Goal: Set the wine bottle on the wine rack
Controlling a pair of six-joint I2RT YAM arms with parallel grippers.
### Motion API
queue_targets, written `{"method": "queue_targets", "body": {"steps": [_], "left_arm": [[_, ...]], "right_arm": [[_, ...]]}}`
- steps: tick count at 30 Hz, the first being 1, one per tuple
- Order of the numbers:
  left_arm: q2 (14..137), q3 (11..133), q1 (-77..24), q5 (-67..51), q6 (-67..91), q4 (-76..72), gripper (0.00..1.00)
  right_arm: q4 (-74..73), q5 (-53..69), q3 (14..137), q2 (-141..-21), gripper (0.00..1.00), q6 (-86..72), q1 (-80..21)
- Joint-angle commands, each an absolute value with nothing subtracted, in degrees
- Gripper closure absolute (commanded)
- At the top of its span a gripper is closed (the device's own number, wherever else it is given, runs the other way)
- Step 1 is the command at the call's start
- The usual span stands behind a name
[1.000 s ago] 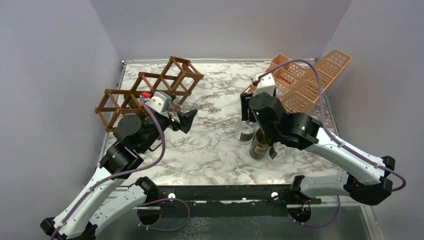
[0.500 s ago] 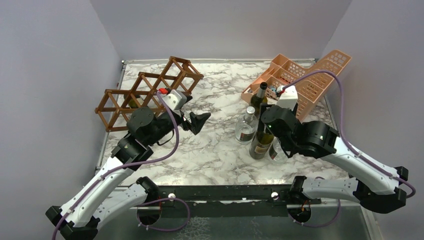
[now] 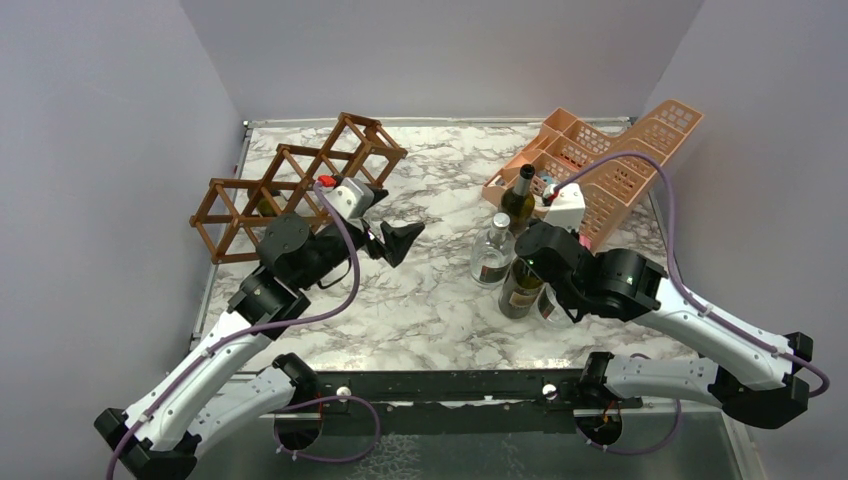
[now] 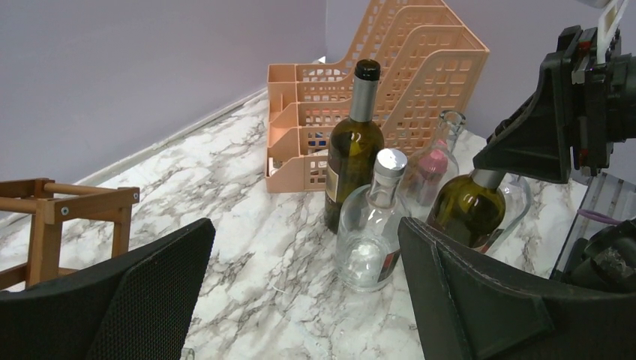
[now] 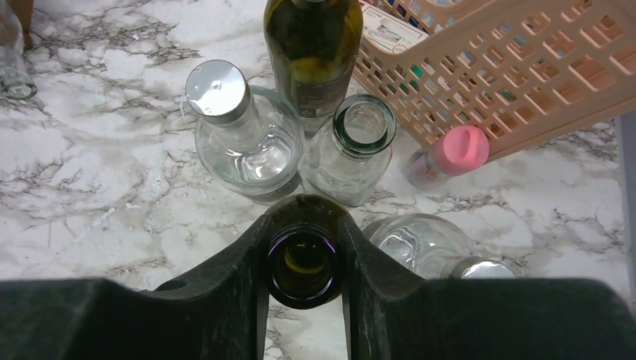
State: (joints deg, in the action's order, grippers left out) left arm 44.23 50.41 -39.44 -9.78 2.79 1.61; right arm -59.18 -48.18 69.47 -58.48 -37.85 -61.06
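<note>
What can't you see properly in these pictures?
- The green wine bottle: in the top view the right arm covers its neck. In the right wrist view the right hand hides all but its mouth and part of its shoulder.
- The wine rack: cut off by the left edge in the left wrist view, partly covered by the left arm in the top view.
- The bottle labels: too small to read in any view.
- The round clear bottle: partly behind the hand in the right wrist view.

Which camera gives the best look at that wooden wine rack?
The top external view: nearly the whole wine rack shows there, standing at the far left, with an arm crossing its near edge. The left wrist view catches only one wooden corner at its left edge. The right wrist view shows no clear part of it.
</note>
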Motion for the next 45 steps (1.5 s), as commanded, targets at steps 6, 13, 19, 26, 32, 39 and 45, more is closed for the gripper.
{"method": "queue_targets", "body": {"steps": [6,13,19,26,32,39,45], "left_arm": [[47.2,48.1,-39.3,-17.0,6.4,-1.8,0.01],[51.0,44.8,-39.4,-23.3,9.7,-3.3,0.01],[51.9,40.4,-39.4,-28.4,13.3,-7.1,0.01],[50.7,40.0,-39.4,-38.8,7.2,-6.3,0.01],[48.4,36.4,-39.4,-38.8,5.7,-7.0,0.01],[45.9,31.6,-39.4,-34.7,7.9,-13.5,0.01],[47.5,33.0,-39.4,-28.4,5.0,-11.0,0.01]], "right_arm": [[-52.2,-46.1,69.8,-56.6,0.94,-28.3,-61.0],[-42.4,-29.0,70.5,-54.4,0.99,-16.3,-61.1],[-34.1,-16.7,68.6,-53.8,0.99,-13.4,-61.1],[-26.1,-10.5,70.1,-58.6,0.99,-10.9,-61.0],[-21.7,-10.2,73.4,-62.4,0.99,-11.0,-61.0],[-17.5,-10.9,76.1,-63.8,0.99,-11.2,-61.1],[-14.6,-12.2,77.2,-63.4,0.99,-13.5,-61.1]]}}
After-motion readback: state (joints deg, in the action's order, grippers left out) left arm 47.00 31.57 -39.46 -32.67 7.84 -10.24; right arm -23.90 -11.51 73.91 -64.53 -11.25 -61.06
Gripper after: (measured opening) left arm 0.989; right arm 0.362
